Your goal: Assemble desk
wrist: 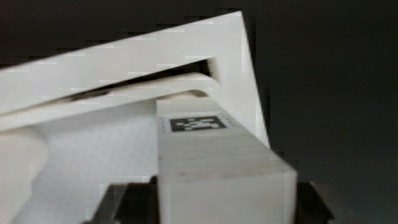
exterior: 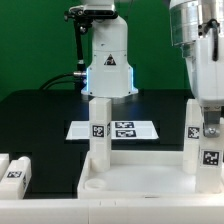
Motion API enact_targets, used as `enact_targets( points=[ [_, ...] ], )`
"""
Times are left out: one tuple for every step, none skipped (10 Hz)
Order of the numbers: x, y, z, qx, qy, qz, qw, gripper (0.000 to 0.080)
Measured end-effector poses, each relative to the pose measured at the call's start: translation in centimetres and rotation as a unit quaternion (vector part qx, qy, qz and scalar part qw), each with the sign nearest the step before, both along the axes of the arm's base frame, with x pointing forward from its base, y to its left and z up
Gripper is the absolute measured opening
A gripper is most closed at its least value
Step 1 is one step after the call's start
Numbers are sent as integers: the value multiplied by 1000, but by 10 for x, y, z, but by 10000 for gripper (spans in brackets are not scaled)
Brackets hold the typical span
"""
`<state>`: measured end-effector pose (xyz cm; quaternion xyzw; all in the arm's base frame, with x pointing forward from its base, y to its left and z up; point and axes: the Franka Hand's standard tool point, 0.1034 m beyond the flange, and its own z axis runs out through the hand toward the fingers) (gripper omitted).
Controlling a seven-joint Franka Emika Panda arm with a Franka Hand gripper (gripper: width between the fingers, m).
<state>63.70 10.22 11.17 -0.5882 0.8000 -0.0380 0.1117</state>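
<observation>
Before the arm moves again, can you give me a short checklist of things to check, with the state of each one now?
1. Hand around the right leg: ok.
2. That leg standing upright at the tabletop corner: ok.
3. Leg fully seated in its socket: cannot tell.
4. Other mounted legs upright: ok.
5. Loose legs clear of the arm: ok.
6. Marker board untouched: ok.

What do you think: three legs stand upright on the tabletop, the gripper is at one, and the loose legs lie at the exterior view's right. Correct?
Not quite. The exterior view shows the loose legs at its left, beside the tabletop, not at its right. The rest holds: the gripper is at one upright leg, the other two upright legs stand free.
</observation>
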Motion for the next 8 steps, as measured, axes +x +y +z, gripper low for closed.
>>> enact_targets(
  points=[
    [0,-1,0,0,0,-5,1000,302],
    [0,-1,-1,0,1,-5,1000,302],
    [-3,0,-1,-1,9,8,1000,478],
    [-5,3,1,4,21,21,1000,591],
    [-2,0,11,5,8,29,1000,591],
    [2,-7,27,6,-7,47,999,639],
    [5,-16,35,5,-21,50,999,647],
    [3,-14,30,5,-16,47,999,647]
  ],
)
